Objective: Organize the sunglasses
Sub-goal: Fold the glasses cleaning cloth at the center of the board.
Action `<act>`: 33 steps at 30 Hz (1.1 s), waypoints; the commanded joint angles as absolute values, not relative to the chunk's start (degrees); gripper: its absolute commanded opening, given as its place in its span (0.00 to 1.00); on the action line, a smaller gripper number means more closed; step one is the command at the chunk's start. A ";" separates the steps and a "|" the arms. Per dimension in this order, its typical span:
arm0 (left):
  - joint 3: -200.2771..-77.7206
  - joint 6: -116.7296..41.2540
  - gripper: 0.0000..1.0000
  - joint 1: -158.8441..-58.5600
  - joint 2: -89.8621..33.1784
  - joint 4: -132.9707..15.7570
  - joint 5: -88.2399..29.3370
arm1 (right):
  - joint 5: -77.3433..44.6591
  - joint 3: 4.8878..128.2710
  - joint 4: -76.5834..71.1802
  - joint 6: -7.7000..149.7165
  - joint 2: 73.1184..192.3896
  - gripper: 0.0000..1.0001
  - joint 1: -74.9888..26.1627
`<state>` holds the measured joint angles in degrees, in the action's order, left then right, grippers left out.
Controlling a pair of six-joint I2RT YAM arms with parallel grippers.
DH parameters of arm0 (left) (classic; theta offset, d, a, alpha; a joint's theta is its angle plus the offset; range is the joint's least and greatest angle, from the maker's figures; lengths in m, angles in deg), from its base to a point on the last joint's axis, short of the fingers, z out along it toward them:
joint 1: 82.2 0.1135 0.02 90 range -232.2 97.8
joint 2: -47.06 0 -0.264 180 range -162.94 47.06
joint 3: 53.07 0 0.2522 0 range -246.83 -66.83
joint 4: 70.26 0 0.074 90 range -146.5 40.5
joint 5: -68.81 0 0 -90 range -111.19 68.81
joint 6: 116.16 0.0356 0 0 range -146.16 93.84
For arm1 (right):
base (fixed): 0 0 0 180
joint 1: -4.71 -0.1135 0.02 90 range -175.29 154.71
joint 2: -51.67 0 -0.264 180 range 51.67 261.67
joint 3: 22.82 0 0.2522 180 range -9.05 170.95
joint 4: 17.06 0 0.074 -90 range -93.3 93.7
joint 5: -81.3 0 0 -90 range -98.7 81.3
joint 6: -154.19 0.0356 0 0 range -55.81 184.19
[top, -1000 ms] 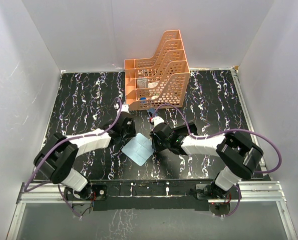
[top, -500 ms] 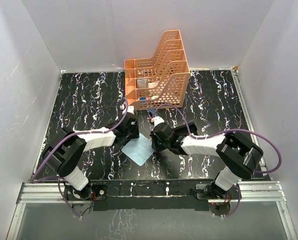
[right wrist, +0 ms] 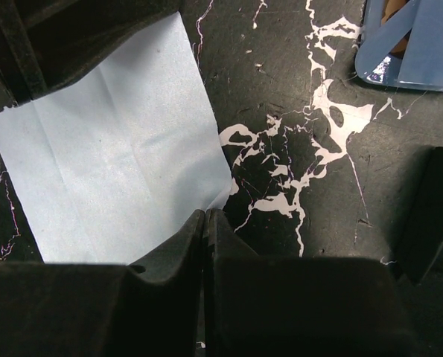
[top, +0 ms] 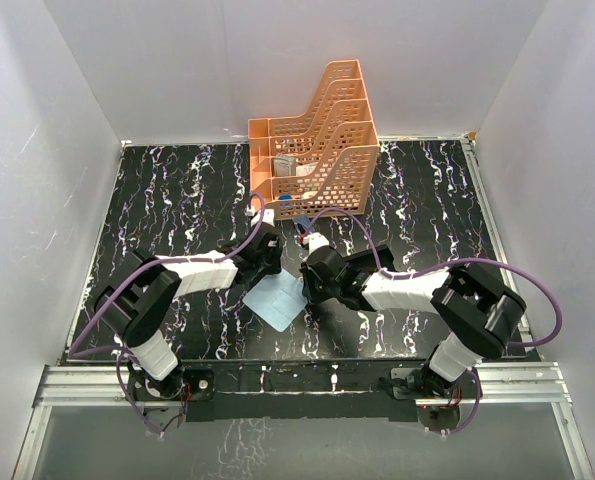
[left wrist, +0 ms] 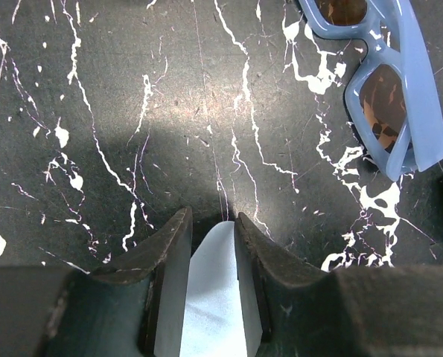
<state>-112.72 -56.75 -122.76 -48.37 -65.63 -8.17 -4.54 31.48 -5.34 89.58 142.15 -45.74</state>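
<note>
The sunglasses [left wrist: 400,89], a blue frame with brown lenses, lie on the black marbled table beyond my left gripper; they also show in the right wrist view [right wrist: 411,44] and only as a small bit in the top view [top: 303,236]. The pale blue cloth [top: 277,298] lies flat between my arms. My left gripper [left wrist: 212,219] is low over the cloth's far corner [left wrist: 217,297], jaws slightly apart with the corner between them. My right gripper [right wrist: 206,214] is shut on the cloth's right corner [right wrist: 117,171].
An orange tiered rack [top: 312,150] with a few small items stands at the back centre. A black object [right wrist: 433,212] lies right of my right gripper, only partly seen. White walls enclose the table on three sides.
My left gripper has moved right and settled over the cloth's far corner. My right arm and the cloth have not moved.
</note>
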 commanded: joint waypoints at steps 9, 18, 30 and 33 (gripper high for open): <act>-113.77 -57.64 0.28 -124.98 -48.74 -64.20 -9.25 | -4.15 30.41 -7.54 89.76 142.30 0.00 -45.19; -113.69 -58.29 0.25 -125.54 -49.34 -63.31 -7.67 | -4.15 30.47 -7.27 89.77 142.00 0.00 -45.21; -115.25 -58.00 0.12 -125.53 -49.97 -61.28 -5.12 | -4.14 30.50 -7.15 89.60 142.06 0.00 -45.20; -115.41 -57.68 0.00 -125.57 -49.44 -60.99 -4.14 | -4.10 30.73 -6.85 89.28 141.95 0.00 -45.21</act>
<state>-114.01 -57.77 -125.10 -49.25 -63.62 -5.46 -4.56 31.22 -6.00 89.78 142.15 -45.42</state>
